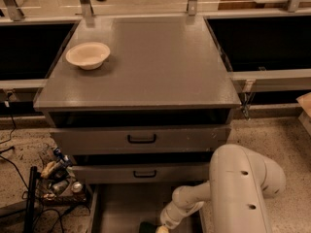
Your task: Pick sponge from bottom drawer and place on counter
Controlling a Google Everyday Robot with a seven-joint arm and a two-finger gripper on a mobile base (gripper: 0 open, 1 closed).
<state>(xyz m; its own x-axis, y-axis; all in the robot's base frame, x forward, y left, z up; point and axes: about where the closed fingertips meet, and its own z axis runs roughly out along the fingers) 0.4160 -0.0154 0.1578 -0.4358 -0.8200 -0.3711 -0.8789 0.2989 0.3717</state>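
Camera view: tool in bottom drawer, just beside sponge.

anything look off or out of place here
Nothing spilled or broken. The bottom drawer is pulled out, the gripper down in it by the sponge. Only a jumble of small clutter and cables lies on the floor left of the cabinet.

Yellowish gripper in grey bottom drawer; dark-green sponge.

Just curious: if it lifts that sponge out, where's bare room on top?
The counter is bare right of and in front of the bowl; only its far-left corner is taken. The tool is down in the bottom drawer, by the sponge.
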